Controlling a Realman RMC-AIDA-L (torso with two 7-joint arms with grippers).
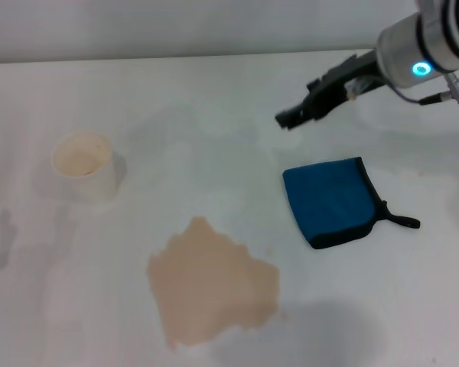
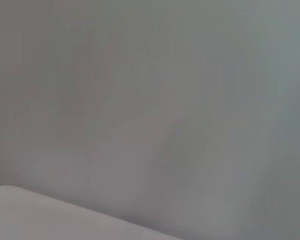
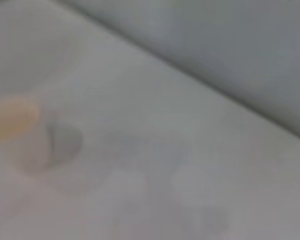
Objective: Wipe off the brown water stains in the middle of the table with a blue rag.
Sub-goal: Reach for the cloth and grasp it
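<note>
The blue rag (image 1: 333, 200), folded with black edging and a loop tab at its right corner, lies flat on the white table (image 1: 199, 92), right of centre. The brown water stains (image 1: 210, 279) form one pale tan puddle with a ragged outline, nearer the front and to the left of the rag. My right gripper (image 1: 289, 118) hangs above the table just behind the rag, its dark fingers pointing left and down, touching nothing. The left arm and its gripper appear in no view.
A white cup (image 1: 84, 164) with a beige inside stands at the left of the table; it shows as a blurred shape (image 3: 12, 122) in the right wrist view. The left wrist view shows only a grey surface and a pale edge (image 2: 40, 215).
</note>
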